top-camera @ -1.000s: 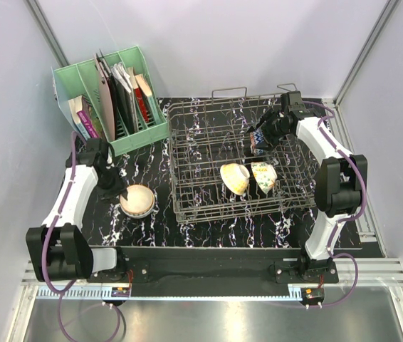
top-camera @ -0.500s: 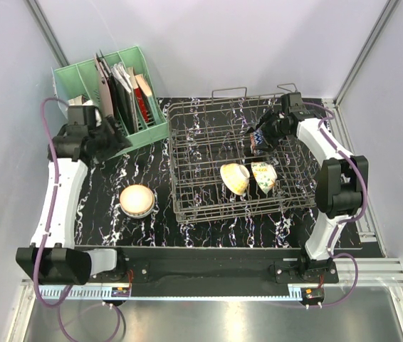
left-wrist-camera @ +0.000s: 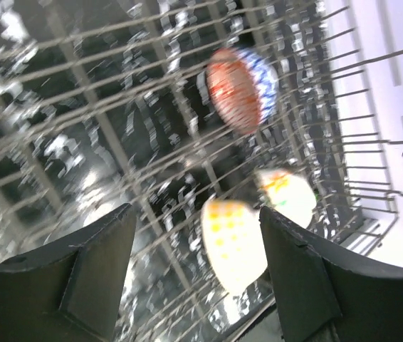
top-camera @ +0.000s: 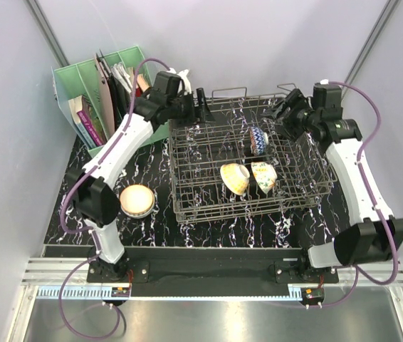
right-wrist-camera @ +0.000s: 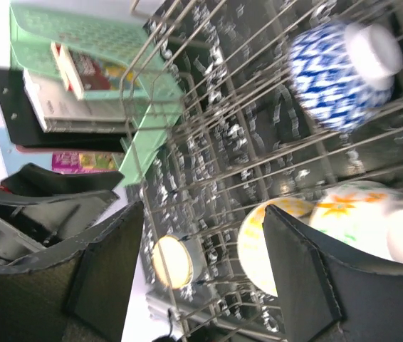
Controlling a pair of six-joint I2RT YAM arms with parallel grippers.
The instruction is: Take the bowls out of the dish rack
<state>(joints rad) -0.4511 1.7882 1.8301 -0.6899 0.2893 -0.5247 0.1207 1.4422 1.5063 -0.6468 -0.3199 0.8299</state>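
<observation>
Black table [top-camera: 155,178] — file holder [top-camera: 80,82] beside dish rack [top-camera: 244,210]; left hand [top-camera: 196,108] and right hand [top-camera: 283,114] gape empty at its far corners.

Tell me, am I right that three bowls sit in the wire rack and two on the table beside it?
Not quite: the top view shows only one, the cream bowl, on the table beside the dish rack. Three in the rack is right: the blue-and-white bowl, yellow bowl and floral bowl.

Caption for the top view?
Left gripper and right gripper open by the rack; three bowls inside, one bowl on table.
</observation>
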